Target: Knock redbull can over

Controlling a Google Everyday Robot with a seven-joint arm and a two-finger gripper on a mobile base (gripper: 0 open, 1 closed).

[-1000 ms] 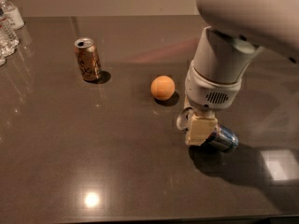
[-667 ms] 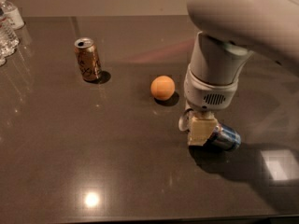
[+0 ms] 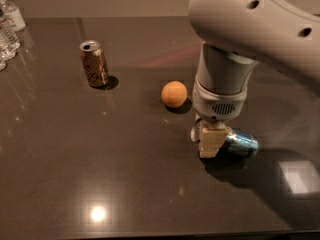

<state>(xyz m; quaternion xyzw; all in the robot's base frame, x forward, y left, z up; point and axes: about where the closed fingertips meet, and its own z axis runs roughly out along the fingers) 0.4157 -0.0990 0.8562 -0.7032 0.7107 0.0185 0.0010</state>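
- The redbull can is lying on its side on the dark bench, near an orange ball.
- The pincer is hanging low against the can's left end; it is apart.
- A brown can is standing upright, well apart.

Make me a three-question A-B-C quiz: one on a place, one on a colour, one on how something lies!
1. Where is the gripper? A far left corner; B down beside the redbull can; C touching the ball.
2. What colour is the ball? A green; B white; C orange.
3. How is the redbull can? A lying on its side; B upright; C on the ball.
Answers: 1 B, it sits at the can's left end. 2 C, it looks orange. 3 A, its side rests on the table.
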